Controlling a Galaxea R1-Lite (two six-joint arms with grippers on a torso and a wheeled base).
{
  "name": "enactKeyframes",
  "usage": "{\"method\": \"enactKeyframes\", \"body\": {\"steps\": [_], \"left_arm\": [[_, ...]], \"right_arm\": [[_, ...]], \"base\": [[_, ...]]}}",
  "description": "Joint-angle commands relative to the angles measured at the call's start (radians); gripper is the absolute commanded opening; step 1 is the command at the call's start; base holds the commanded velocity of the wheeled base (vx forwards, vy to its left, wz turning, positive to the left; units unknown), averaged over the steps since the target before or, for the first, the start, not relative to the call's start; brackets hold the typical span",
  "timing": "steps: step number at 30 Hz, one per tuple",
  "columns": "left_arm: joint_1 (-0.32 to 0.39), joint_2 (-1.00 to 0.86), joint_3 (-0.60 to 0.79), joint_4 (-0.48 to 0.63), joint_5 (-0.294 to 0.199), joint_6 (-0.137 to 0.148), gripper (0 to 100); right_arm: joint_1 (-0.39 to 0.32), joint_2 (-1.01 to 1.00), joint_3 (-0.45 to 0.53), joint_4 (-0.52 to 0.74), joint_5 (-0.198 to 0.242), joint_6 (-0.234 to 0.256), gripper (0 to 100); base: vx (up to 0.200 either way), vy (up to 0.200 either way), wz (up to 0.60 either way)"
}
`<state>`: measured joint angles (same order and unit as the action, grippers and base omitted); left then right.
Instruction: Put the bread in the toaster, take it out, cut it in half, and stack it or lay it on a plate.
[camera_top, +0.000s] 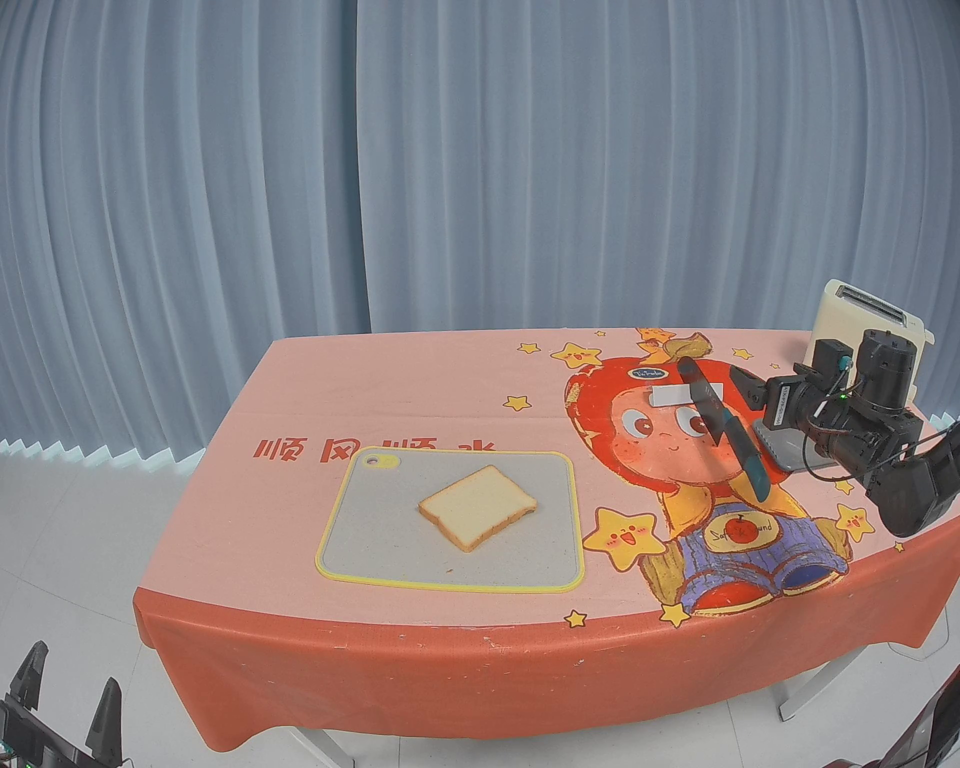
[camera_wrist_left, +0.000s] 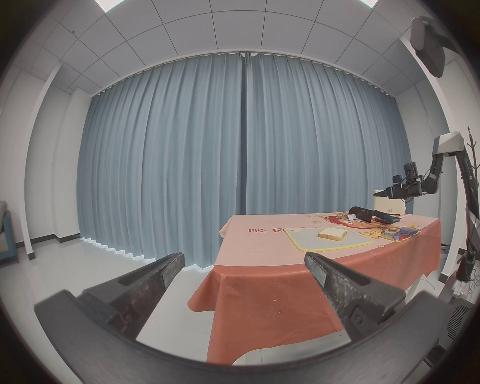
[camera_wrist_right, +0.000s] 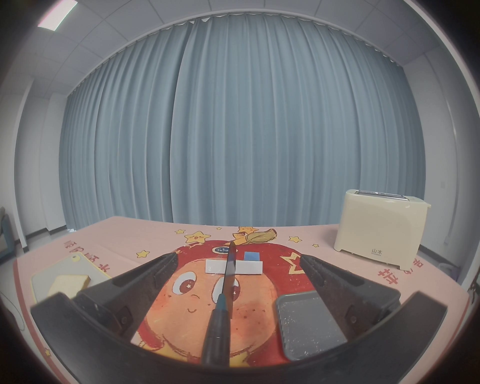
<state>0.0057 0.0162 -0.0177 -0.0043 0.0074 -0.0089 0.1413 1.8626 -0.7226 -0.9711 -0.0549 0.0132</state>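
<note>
Head view, bread: we see the bread (camera_top: 477, 507) lying flat on the cutting board (camera_top: 380, 520) near the front of the table (camera_top: 400, 390), well apart from the toaster (camera_top: 865, 315). It looks placed for cutting, and we cannot tell whether it has been toasted.
Head view, knife: the knife (camera_top: 727, 428) stands on edge in a small white stand with its handle toward the robot's right, which we take to be so that arm can pick it up.
Head view, right tool: the right tool (camera_top: 752, 395) hangs over the table's right end, above a grey tray (camera_top: 780, 452) and in front of the toaster. The forearm comes in from the right and the fingers point along the knife.
Head view, left tool: the left tool (camera_top: 65, 695) hangs low, off the table's front-left corner, out of the way.
Left wrist view, left tool: its fingers stand wide apart with nothing between them. It faces the table from a distance, and from here the right tool is above the knife, not touching it.
Right wrist view, right tool: the fingers are spread wide with nothing in their grip. The knife stands centred in the gap, so the wrist looks lined up for a grasp on the handle.
Right wrist view, judgement: we think the next move is to lower the tool onto the handle and close it there.
</note>
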Motion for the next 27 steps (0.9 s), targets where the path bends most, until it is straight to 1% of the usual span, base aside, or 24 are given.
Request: {"method": "enactKeyframes", "body": {"steps": [1, 4, 7, 9, 12, 14, 27], "left_arm": [[0.000, -0.016, 0.018, 0.000, 0.000, 0.000, 100], [0.000, -0.016, 0.018, 0.000, 0.000, 0.000, 100], [0.000, -0.016, 0.018, 0.000, 0.000, 0.000, 100], [0.000, -0.016, 0.018, 0.000, 0.000, 0.000, 100], [0.000, -0.016, 0.018, 0.000, 0.000, 0.000, 100], [0.000, -0.016, 0.018, 0.000, 0.000, 0.000, 100], [0.000, -0.016, 0.018, 0.000, 0.000, 0.000, 100]], "right_arm": [[-0.005, 0.046, -0.026, 0.002, 0.004, -0.021, 100], [-0.005, 0.047, -0.052, 0.022, 0.012, -0.036, 100], [-0.002, 0.033, -0.080, 0.092, 0.013, -0.035, 100], [-0.003, 0.020, -0.110, 0.180, 0.017, -0.035, 100], [-0.005, 0.012, -0.141, 0.239, 0.029, -0.033, 100], [-0.005, 0.017, -0.152, 0.264, 0.029, -0.033, 100], [0.009, 0.078, -0.135, 0.267, 0.027, -0.035, 100]], "base": [[0.000, 0.000, 0.00], [0.000, 0.000, 0.00], [0.000, 0.000, 0.00], [0.000, 0.000, 0.00], [0.000, 0.000, 0.00], [0.000, 0.000, 0.00], [0.000, 0.000, 0.00]]}}
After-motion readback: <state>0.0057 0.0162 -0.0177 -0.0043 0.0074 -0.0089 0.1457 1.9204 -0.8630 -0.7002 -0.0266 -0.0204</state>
